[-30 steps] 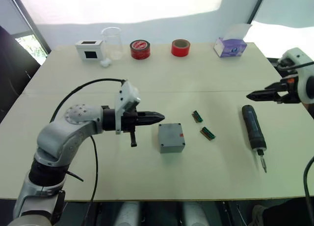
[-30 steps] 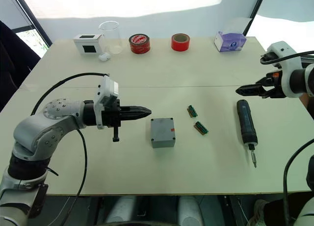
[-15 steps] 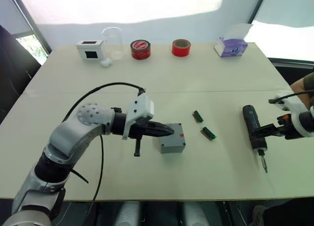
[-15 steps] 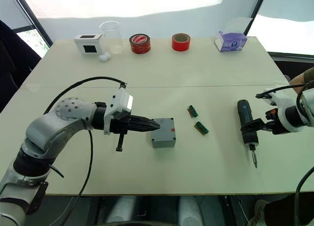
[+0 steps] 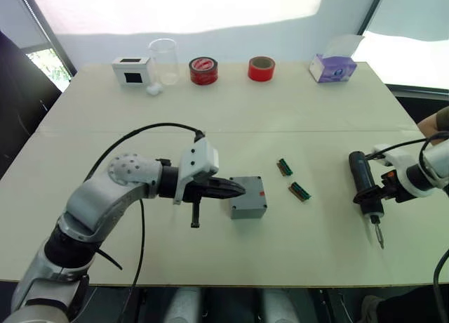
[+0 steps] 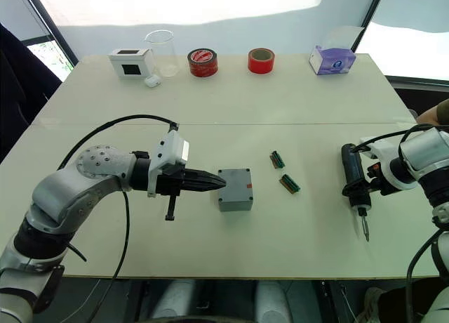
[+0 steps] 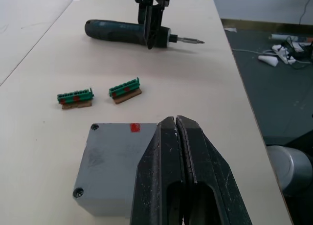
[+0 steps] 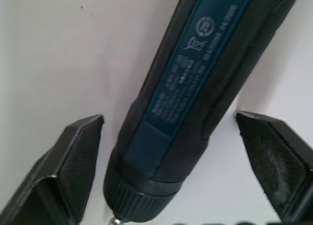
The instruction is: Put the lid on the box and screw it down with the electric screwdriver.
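The grey box (image 5: 247, 196) sits mid-table with the lid (image 7: 115, 154) lying flat on top, a red mark at one edge. My left gripper (image 5: 238, 189) is shut, and its tips rest over the box's left edge, above the lid. The electric screwdriver (image 5: 363, 179) lies on the table at the right, bit pointing toward the near edge. My right gripper (image 6: 358, 189) is open and straddles the tool's front end, one finger (image 8: 73, 156) on each side and a gap still showing against the body (image 8: 195, 73).
Two green terminal strips (image 5: 283, 166) (image 5: 299, 191) lie between box and screwdriver. Along the far edge stand a white box with black window (image 5: 133, 71), a glass beaker (image 5: 163, 60), two red tape rolls (image 5: 203, 70) (image 5: 261, 68) and a tissue box (image 5: 332, 68). A person's arm (image 5: 440, 118) shows at right.
My left gripper moved right until its shut tips reached the box. My right gripper came down from above the table and now straddles the screwdriver.
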Tool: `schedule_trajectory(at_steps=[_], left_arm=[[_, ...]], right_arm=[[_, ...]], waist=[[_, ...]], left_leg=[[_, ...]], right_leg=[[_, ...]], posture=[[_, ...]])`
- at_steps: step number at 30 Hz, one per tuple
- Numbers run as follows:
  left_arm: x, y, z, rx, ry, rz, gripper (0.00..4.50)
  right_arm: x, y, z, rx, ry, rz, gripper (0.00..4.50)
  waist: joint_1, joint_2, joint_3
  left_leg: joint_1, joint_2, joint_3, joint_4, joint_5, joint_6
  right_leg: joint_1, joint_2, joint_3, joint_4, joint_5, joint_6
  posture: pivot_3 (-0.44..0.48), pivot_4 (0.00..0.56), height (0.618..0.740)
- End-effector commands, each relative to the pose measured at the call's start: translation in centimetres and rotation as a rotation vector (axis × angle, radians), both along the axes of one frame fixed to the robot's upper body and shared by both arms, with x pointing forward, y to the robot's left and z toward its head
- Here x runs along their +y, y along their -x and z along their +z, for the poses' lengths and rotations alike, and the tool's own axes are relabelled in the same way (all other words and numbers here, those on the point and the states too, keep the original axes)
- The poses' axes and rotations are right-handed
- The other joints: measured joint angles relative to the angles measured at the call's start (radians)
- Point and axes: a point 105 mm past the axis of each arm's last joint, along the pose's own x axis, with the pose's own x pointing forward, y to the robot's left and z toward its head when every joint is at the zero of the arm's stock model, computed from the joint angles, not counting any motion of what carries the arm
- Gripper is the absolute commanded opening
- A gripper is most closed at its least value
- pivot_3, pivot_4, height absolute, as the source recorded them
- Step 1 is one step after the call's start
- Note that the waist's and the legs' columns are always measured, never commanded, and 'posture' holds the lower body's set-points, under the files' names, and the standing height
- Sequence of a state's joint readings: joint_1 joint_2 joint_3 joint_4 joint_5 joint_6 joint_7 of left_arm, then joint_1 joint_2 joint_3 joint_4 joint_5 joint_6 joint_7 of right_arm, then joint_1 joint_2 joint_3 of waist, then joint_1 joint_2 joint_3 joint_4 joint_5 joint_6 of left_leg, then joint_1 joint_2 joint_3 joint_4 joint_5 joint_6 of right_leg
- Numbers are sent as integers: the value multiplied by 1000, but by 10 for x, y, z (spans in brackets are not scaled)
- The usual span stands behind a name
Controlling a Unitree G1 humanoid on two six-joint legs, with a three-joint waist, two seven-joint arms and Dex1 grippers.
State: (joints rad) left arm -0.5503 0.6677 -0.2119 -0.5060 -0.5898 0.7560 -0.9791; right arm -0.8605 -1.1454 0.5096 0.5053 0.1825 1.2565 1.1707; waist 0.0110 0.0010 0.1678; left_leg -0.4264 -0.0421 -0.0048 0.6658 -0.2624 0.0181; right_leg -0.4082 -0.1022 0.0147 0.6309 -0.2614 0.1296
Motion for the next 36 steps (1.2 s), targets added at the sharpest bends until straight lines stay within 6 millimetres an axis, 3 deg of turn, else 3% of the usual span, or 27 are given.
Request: schedule_trajectory(at_steps=[1, 4, 8, 10, 12, 13, 14, 15, 16, 19, 22, 26, 32, 36], left_arm=[[1, 3, 10, -46, 23, 6, 0], [2, 2, 10, -45, 24, 14, 0], [4, -3, 10, -49, 18, 30, 0], [9, -9, 9, -50, 15, 50, 0], [17, -21, 9, -54, 5, 87, 0], [21, -28, 10, -56, 0, 108, 0], [24, -34, 11, -50, 4, 121, 0], [26, -38, 11, -46, 8, 126, 0], [28, -40, 10, -40, 7, 128, 0], [30, -47, 5, -33, 0, 136, 0], [27, -57, 0, -36, -3, 154, 0], [16, -53, -9, -32, -27, 104, 0], [10, -48, -16, -28, -54, 55, 0], [-7, -48, -28, -59, -92, 10, 0]], right_arm=[[-7, -2, -3, 10, 33, -6, 2847], [-4, -3, -4, 16, 23, -4, 1908], [-1, -5, -3, 6, 10, 14, 1850], [7, -22, 12, -87, -33, 6, 1850], [7, -62, 56, -374, 28, 49, 1850], [29, -83, 100, -604, -89, 86, 1850], [56, -93, 147, -848, -253, 144, 1850], [71, -91, 178, -996, -373, 178, 1850], [84, -83, 195, -1096, -487, 203, 1850], [116, -57, 214, -1334, -734, 216, 1850], [152, -28, 202, -1457, -889, 217, 1850], [188, -3, 178, -1376, -1000, 290, 1850], [207, 12, 164, -1352, -968, 355, 1850], [216, 16, 136, -1320, -836, 405, 1850]], waist=[[0, 0, 0], [-1, -1, -1], [-1, -1, -1], [-3, -1, -1], [-24, -2, 0], [-32, 1, 2], [-37, 5, 5], [-40, 9, 8], [-43, 11, 9], [-29, 7, 7], [-13, 2, 4], [3, 4, 5], [-2, 3, 5], [-2, 3, 5]], left_leg=[[0, 0, 0, 0, 0, 0], [0, 0, 0, 0, 0, 0], [0, 0, 0, 0, 0, -1], [1, 0, 0, 0, 1, -1], [1, 0, 0, 0, 1, -2], [2, 0, 0, 0, 1, -2], [2, 0, 3, 0, 2, -3], [1, 0, 3, 0, 2, -4], [0, 0, 4, -2, 4, -6], [-3, 5, 0, -6, 6, -9], [-3, 7, -8, -10, 6, -9], [-9, -3, -3, -2, 5, -8], [-11, -10, -4, 2, 6, 0], [-10, -9, -6, 1, 7, -1]], right_leg=[[0, 0, 0, 0, 0, 0], [0, 0, 0, 0, 0, 0], [1, 0, 0, 0, 0, 0], [1, 0, 0, 0, 0, 0], [1, 1, 0, 0, 0, 0], [1, 1, 1, 0, 1, 0], [-1, 1, 3, 1, 2, 2], [-2, 1, 3, 2, 2, 2], [-4, 1, 4, 2, 2, 2], [-8, 7, 3, 4, 0, -1], [-7, 9, -1, 7, -1, -4], [-8, 0, 3, 8, -1, -3], [-9, -4, 4, 7, 3, 4], [-9, -2, 4, 7, 3, 4]], posture=[[0, 150, 740], [0, 150, 740], [0, 150, 740], [0, 150, 740], [0, 150, 740], [0, 150, 740], [0, 150, 740], [0, 150, 740], [0, 150, 740], [0, 150, 740], [0, 150, 740], [0, 150, 740], [0, 150, 740], [0, 150, 740]])
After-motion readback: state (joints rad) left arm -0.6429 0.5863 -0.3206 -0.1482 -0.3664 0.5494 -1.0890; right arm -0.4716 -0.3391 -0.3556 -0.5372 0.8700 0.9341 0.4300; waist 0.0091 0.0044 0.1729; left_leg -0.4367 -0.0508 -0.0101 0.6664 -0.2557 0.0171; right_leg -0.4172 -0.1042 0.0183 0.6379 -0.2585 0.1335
